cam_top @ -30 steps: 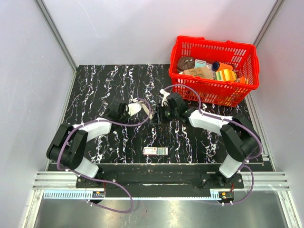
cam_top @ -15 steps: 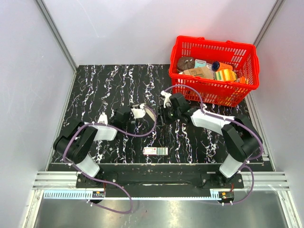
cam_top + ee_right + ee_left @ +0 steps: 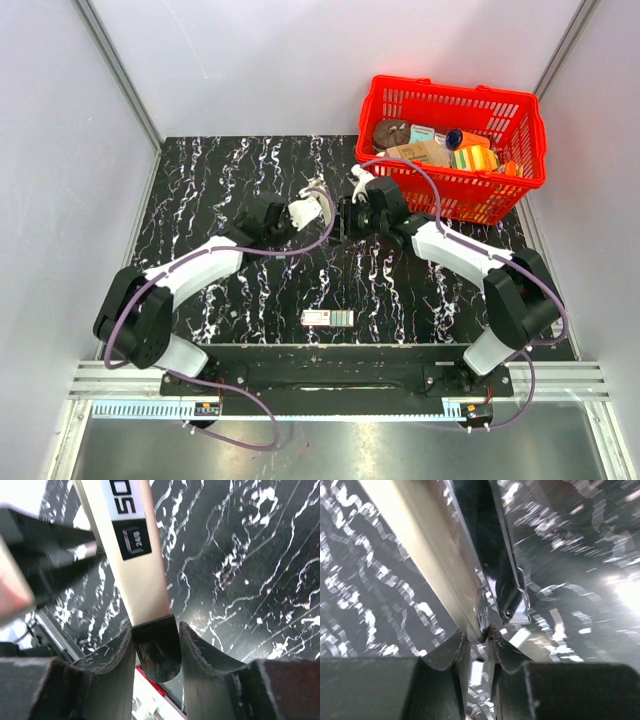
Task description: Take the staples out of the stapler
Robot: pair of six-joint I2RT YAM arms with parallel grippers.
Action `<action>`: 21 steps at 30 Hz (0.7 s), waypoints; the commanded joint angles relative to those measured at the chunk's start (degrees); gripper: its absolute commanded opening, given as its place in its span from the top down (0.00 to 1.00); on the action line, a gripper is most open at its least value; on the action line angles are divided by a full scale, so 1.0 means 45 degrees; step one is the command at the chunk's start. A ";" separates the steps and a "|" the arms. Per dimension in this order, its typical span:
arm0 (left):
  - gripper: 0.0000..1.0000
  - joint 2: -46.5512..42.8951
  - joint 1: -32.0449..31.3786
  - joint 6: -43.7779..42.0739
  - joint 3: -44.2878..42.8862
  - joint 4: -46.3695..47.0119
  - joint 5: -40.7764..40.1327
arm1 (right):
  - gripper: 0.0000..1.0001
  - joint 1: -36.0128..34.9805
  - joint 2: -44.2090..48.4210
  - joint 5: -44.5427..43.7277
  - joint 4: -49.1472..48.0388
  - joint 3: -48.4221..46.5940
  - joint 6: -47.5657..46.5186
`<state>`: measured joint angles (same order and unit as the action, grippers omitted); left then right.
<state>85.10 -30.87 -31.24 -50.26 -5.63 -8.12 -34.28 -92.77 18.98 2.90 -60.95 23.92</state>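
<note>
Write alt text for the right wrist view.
The right gripper is clamped on the black end of a cream stapler, which runs up and away from the camera. A black, white-veined table fills the background.

Overhead camera looks down on table (image 3: pixel 220 180); close wrist cameras share the stapler (image 3: pixel 132 560).

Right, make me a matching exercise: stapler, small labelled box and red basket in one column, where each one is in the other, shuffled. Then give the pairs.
1. stapler
2. small labelled box
3. red basket

A. at the far right corner of the table
B. gripped between the left claw and the right claw
C. lying flat near the table's near edge

Pairs: 1-B, 2-C, 3-A
</note>
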 commanded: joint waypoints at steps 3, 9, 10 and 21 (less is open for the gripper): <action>0.83 -0.0417 -0.0366 0.2412 -0.1681 -0.3472 0.5823 | 1.00 0.0333 0.0636 -0.1952 -0.0859 -0.1162 0.1520; 0.71 0.0092 -0.0346 0.1905 -0.2813 -0.5133 0.6960 | 1.00 0.0333 0.0538 -0.2616 -0.0702 -0.1397 0.0642; 0.66 0.0189 -0.0308 0.1827 -0.3144 -0.5484 0.7077 | 1.00 0.0333 0.0499 -0.2733 -0.0315 -0.1417 0.0486; 0.43 0.0445 0.2014 0.2451 -0.5549 -0.7401 0.7312 | 1.00 0.0333 -0.0711 -0.4160 0.0469 -0.2217 -0.1155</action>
<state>88.58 -26.30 -21.69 -71.46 -36.14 22.70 -32.62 -95.09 3.57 7.53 -66.48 22.28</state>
